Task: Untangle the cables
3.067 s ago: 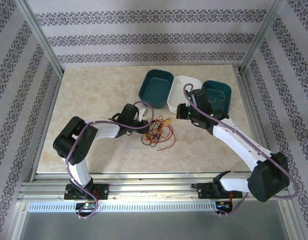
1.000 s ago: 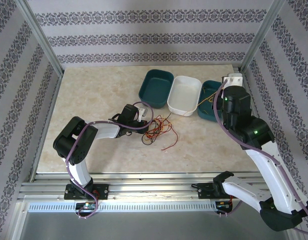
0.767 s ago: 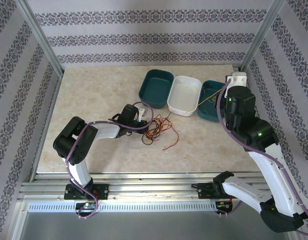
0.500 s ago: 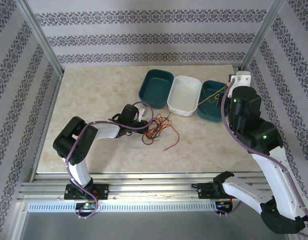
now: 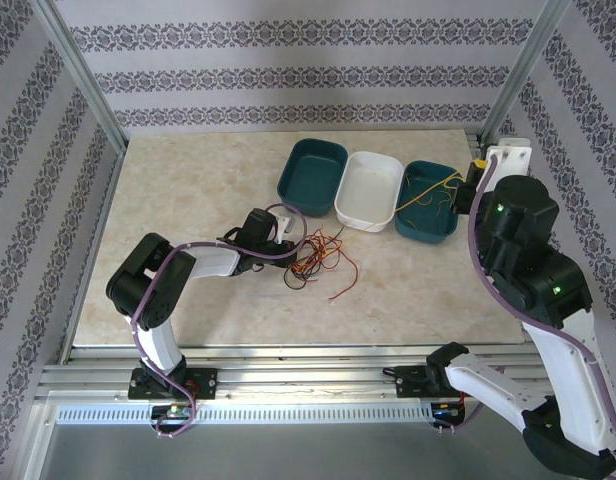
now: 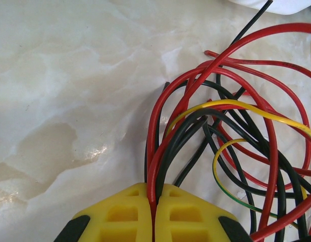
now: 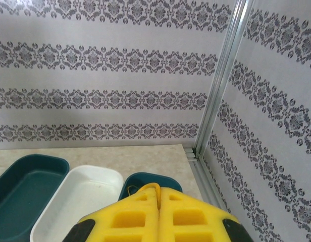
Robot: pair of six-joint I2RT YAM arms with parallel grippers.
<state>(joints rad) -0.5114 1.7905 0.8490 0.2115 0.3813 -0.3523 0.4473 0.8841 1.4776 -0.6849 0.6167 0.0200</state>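
A tangle of red, black and yellow cables [image 5: 316,262] lies near the middle of the marble table [image 5: 188,200]. The left gripper [image 6: 153,194] is pinched shut on red and black strands at the tangle's left side. The right gripper [image 7: 159,194], raised over the table's far right corner, is clamped on a yellow cable [image 5: 435,186] trailing over the right teal bin [image 5: 428,233] to the white bin's edge.

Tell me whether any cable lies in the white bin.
No, the white bin shows a bare floor; the yellow cable passes over the right teal bin.
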